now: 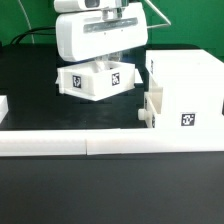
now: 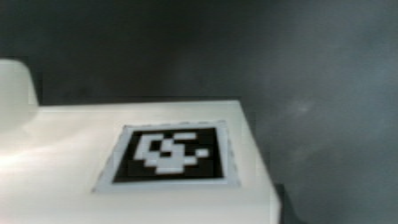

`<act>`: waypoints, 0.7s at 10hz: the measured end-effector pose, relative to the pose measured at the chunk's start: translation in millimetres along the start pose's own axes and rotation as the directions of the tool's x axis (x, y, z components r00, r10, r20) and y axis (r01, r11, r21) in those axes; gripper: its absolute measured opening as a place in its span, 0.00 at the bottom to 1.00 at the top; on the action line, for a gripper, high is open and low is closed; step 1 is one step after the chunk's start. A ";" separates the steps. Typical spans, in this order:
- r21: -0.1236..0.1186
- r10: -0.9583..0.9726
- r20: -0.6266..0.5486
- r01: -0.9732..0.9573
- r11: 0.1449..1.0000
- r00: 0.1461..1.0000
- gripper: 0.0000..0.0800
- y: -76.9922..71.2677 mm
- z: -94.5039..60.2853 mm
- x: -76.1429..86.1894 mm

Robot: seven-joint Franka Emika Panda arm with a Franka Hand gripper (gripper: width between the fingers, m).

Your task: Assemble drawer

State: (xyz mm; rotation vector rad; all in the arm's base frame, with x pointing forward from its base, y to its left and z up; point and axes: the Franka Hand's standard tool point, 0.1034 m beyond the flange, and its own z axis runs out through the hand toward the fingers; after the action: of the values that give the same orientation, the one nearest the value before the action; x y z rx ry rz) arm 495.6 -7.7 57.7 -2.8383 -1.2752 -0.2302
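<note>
A small white tray [image 1: 95, 82] with black-and-white tags sits tilted at the middle of the exterior view. My gripper [image 1: 105, 66] comes down into it from above, its fingers closed on the tray's wall and mostly hidden by the white hand. The wrist view is filled only at its lower left by the tray's white surface [image 2: 63, 135] and one tag [image 2: 169, 155]; no fingers show there. The tall boxy housing [image 1: 190, 90] stands at the exterior view's right. A second tray [image 1: 152, 108] with a knob [image 1: 140, 116] sits at its near-left side.
A long low white border wall [image 1: 60, 146] runs across the front of the black table. A white edge [image 1: 3, 107] shows at the exterior view's far left. Cables hang behind the arm.
</note>
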 end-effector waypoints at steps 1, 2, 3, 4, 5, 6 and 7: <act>-0.004 -0.091 0.004 0.091 0.996 0.996 0.05 1.4 -0.5 -0.1; -0.006 -0.145 0.008 0.145 0.989 0.989 0.05 4.4 -1.2 -1.7; 0.001 -0.247 0.020 0.247 0.969 0.969 0.05 7.3 -1.6 -3.5; 0.014 -0.339 0.036 0.339 0.941 0.940 0.05 9.8 -1.7 -3.4; 0.018 -0.389 0.042 0.388 0.921 0.920 0.05 9.3 -1.5 -1.9; 0.022 -0.450 0.043 0.450 0.893 0.892 0.05 9.4 -0.8 -3.1; 0.024 -0.487 0.043 0.487 0.873 0.872 0.05 9.7 -0.5 -3.9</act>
State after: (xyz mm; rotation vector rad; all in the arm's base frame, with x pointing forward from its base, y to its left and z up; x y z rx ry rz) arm 500.2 -17.1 58.0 -2.4660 -1.9789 -0.1576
